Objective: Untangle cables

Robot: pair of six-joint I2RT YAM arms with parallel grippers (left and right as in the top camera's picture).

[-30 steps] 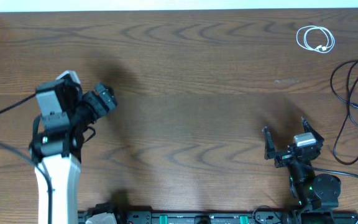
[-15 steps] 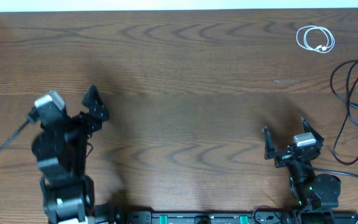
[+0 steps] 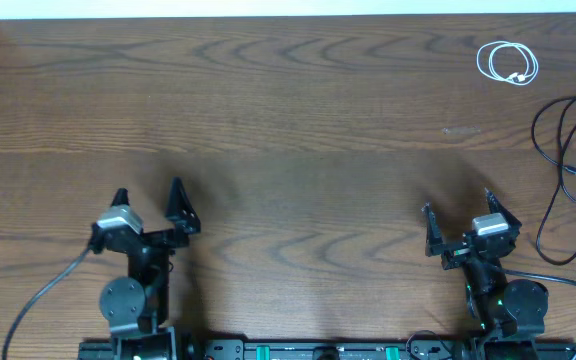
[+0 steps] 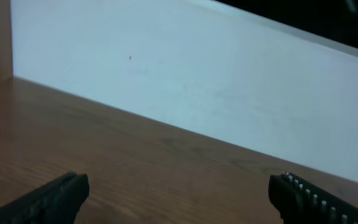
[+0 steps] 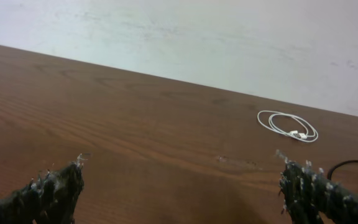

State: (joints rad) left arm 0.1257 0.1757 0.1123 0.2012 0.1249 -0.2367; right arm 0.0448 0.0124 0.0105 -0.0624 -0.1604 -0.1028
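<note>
White cable [image 3: 516,77] lying coiled near far right corner of table [image 3: 298,120]. Black cable [image 3: 574,170] sprawling loose along right edge, apart from white one. Left gripper [image 3: 148,190], right gripper [image 3: 457,200] sitting near front edge, jaws gaping wide, gripping nothing.

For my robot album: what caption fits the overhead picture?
Open, empty left hand and right hand; coiled white cable and sprawled black cable lie apart.
</note>
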